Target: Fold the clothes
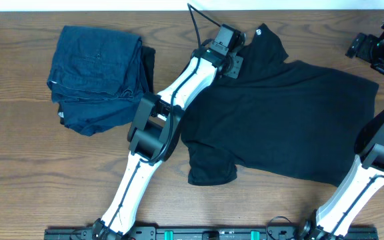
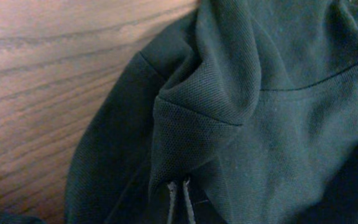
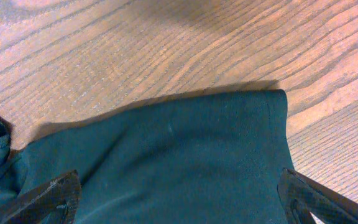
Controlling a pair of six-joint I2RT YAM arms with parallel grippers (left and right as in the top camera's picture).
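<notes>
Across the middle and right of the surface [image 1: 19, 167]: black shirt [image 1: 292, 113], spread mostly flat. One sleeve points toward the near edge. A narrow part with a small white mark reaches toward the far edge.

Left claw [image 2: 178, 200]: clenched, tips together on a pinch of shirt fabric at the shirt's far-left part. In the left wrist view the cloth rises in a ridge from the tips, with bare wood just beside it.

Right claw [image 3: 179, 202]: released, fingers [image 3: 42, 199] spread wide near the far right corner. A straight shirt edge and one shirt corner lie under the gap between them. Contact with the cloth: none.

Blue stack [image 1: 99, 73]: folded, toward the far left corner, apart from the shirt. The left arm runs between the two.
</notes>
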